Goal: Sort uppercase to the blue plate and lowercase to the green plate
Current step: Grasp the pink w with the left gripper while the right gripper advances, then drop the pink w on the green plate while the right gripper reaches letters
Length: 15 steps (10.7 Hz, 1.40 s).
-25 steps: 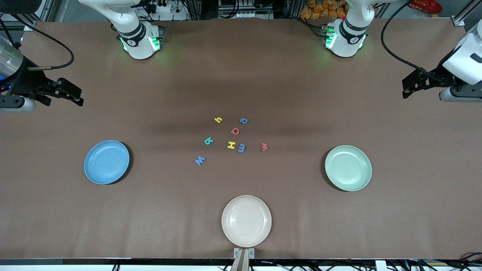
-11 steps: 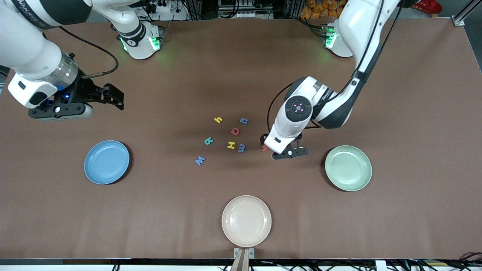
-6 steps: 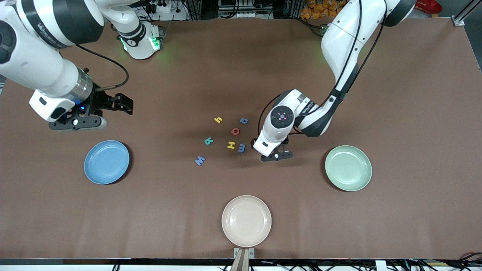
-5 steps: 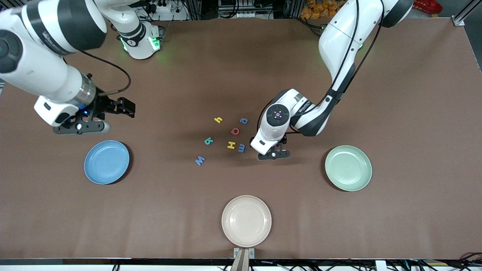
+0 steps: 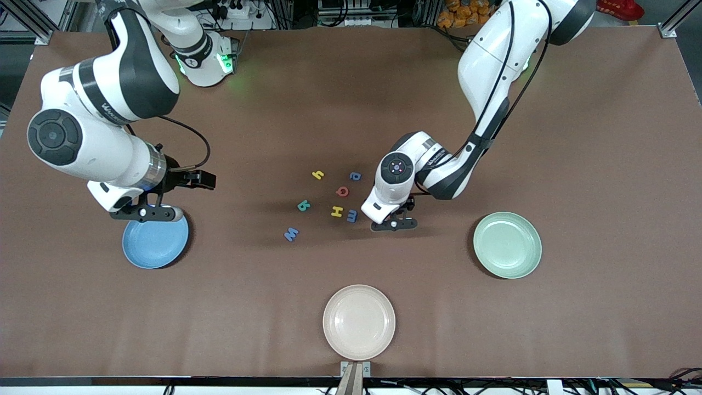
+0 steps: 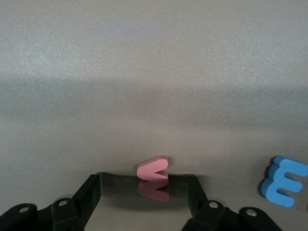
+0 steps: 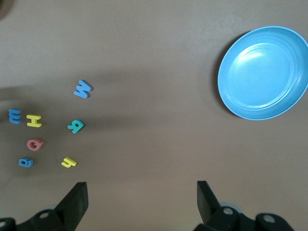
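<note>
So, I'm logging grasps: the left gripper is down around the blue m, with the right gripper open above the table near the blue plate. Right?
Not quite. The left wrist view shows the left gripper around the red w; the blue m lies beside it. The right gripper is open near the blue plate.
</note>
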Available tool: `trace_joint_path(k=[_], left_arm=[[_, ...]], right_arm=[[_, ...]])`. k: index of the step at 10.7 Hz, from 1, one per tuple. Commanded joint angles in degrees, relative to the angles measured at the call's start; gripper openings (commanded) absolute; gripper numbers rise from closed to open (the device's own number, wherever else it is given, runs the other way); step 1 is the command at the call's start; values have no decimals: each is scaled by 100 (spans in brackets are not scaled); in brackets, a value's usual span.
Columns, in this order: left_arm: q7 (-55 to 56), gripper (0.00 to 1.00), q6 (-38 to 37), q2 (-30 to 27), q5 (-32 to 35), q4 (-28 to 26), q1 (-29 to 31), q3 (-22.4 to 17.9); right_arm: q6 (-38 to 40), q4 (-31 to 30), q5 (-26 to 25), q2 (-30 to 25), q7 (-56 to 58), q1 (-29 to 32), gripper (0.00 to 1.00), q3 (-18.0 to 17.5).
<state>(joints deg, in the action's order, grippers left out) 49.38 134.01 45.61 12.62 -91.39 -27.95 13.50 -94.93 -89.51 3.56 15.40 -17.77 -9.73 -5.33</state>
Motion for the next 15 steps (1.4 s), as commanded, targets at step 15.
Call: trace_joint_path(k=[15], left_arm=[[-4410,0,-1448,-1223,136,-19,2767,-58]], right_arm=[[-1588,205,338,1543,-2431,-539,100,14]])
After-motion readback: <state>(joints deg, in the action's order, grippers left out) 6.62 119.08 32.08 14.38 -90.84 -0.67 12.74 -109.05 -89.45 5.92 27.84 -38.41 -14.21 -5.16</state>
